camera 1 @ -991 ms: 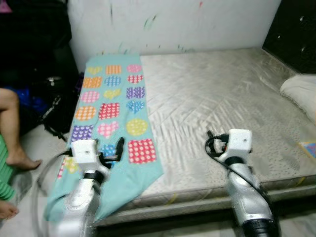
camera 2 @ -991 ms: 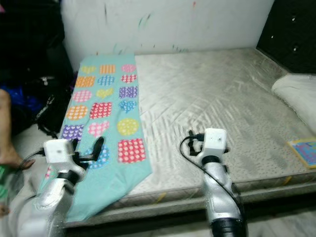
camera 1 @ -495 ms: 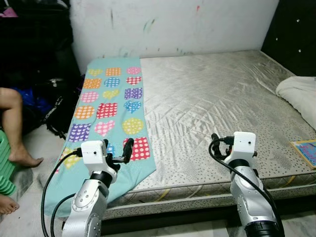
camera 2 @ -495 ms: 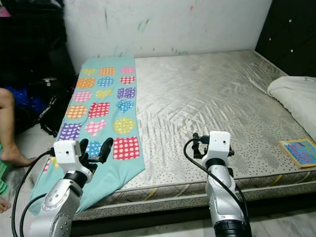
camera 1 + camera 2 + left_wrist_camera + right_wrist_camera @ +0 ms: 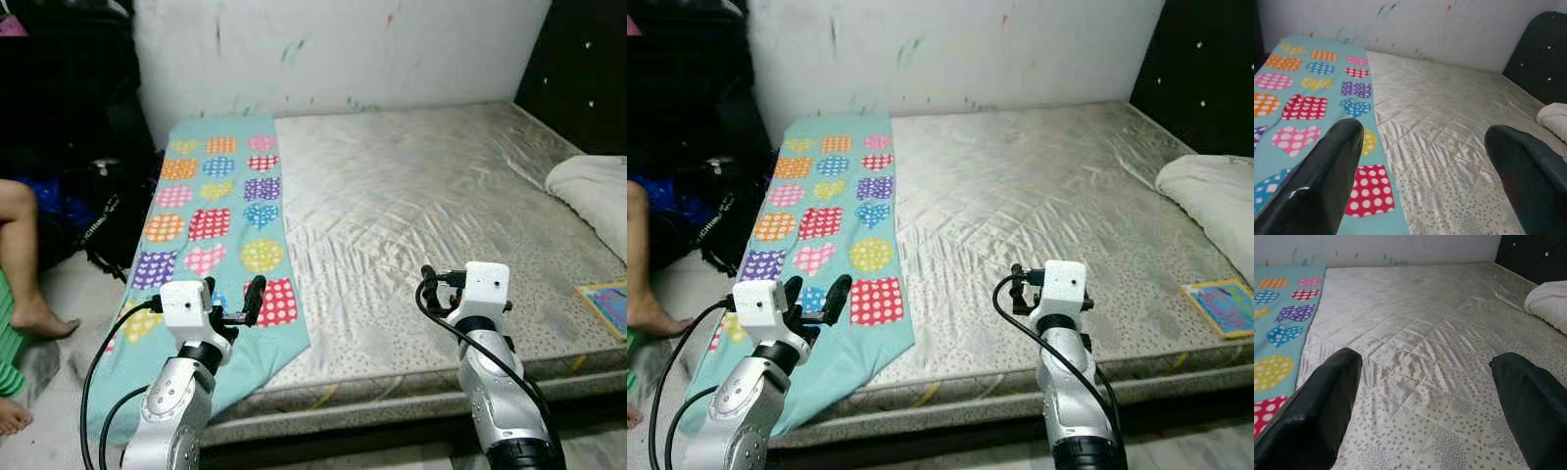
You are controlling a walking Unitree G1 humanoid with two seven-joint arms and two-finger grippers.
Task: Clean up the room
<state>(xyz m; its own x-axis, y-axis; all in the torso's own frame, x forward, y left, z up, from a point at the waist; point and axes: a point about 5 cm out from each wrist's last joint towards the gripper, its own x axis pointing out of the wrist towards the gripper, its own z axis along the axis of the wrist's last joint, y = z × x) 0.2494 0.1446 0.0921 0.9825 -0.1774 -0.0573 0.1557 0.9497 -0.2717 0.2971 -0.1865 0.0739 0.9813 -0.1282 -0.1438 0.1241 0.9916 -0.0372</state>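
Observation:
A teal blanket patterned with bright dotted hearts lies along the left side of a bare grey mattress, and its near end hangs over the front left corner. My left gripper hovers open over that near end, with nothing between its fingers. My right gripper hovers open over the bare front middle of the mattress, also holding nothing. A small colourful book lies at the mattress's front right edge.
A white pillow or bundle of cloth rests on the right side of the mattress. Black bags are piled on the floor left of the bed. A person's bare leg stands at the far left. A marked white wall backs the bed.
The whole picture shifted slightly and sharpened, so the camera moved. Both arms keep the same raised pose over the bed's front, with their fingers still open.

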